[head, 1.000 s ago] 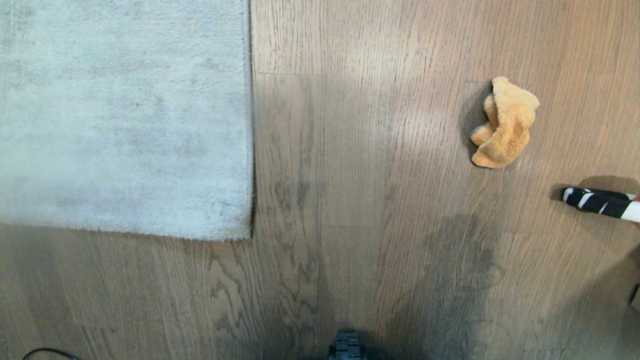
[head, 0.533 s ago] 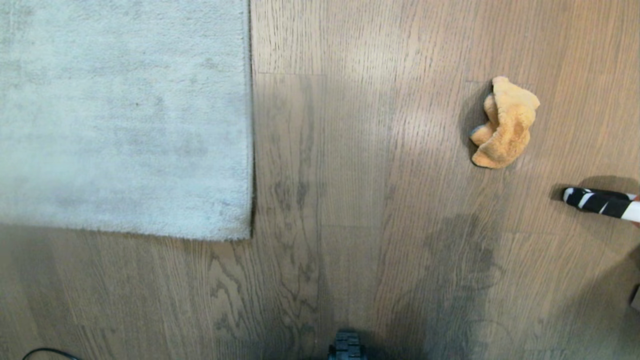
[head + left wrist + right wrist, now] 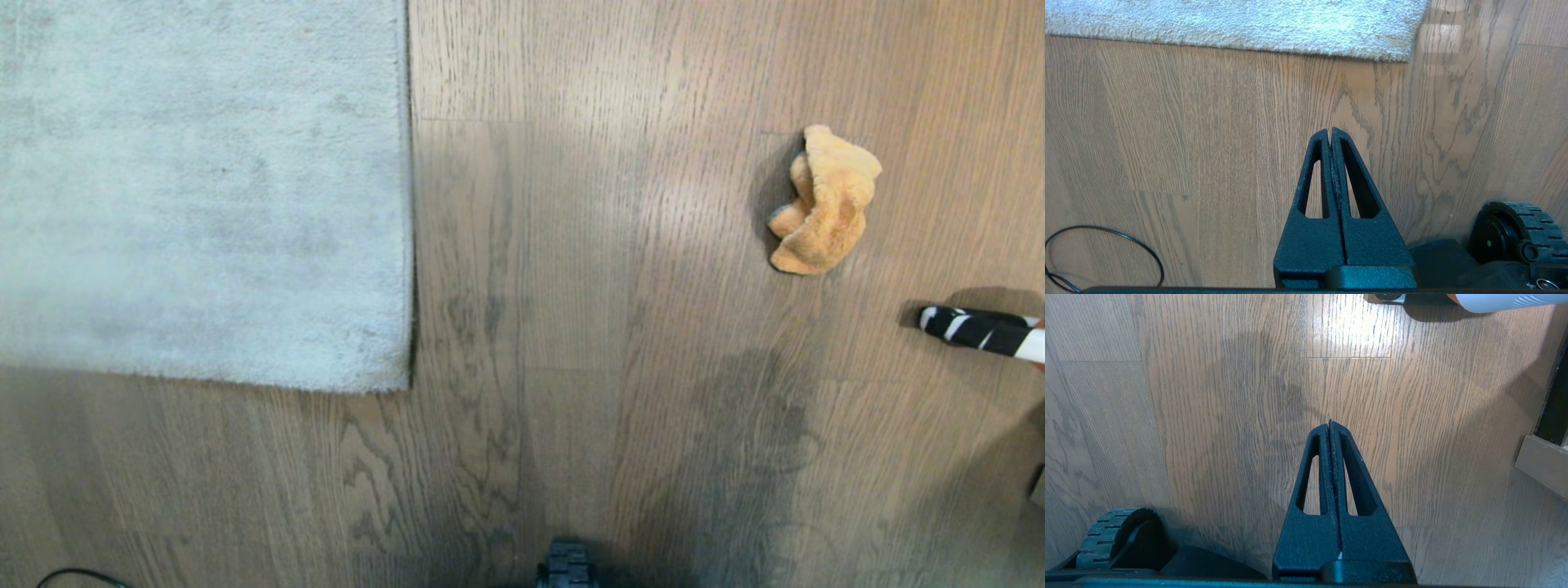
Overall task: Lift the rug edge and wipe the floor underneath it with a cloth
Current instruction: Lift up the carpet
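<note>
- Looking straight down from the robot's head, the floor (image 3: 571, 327) fills the view as brown wood-grain planks, with neither arm in sight
- Lying flat at the robot's left, the rug (image 3: 204, 188) is pale grey and short-piled; its near corner sits close to mid-picture, and no edge is lifted yet
- Resting well apart from the rug, on bare planks to the robot's right, the cloth (image 3: 824, 204) is a small crumpled orange-tan rag that nothing touches
- Poking in from the right edge, near the cloth but not touching it, is a black-and-white striped object (image 3: 980, 331); what it is cannot be told
- Hanging low above the planks, the left gripper (image 3: 1330, 131) is clenched on nothing, its tips pressed together and aimed toward the rug's near edge (image 3: 1249, 45); a black cable loop (image 3: 1106, 253) lies nearby
- Matching it, the right gripper (image 3: 1329, 424) is also closed and empty over bare floor, beside a base wheel (image 3: 1118, 535)
- Both arms appear parked, so the task looks not yet begun; the rug on one side and the cloth on the other likely suit one arm each
</note>
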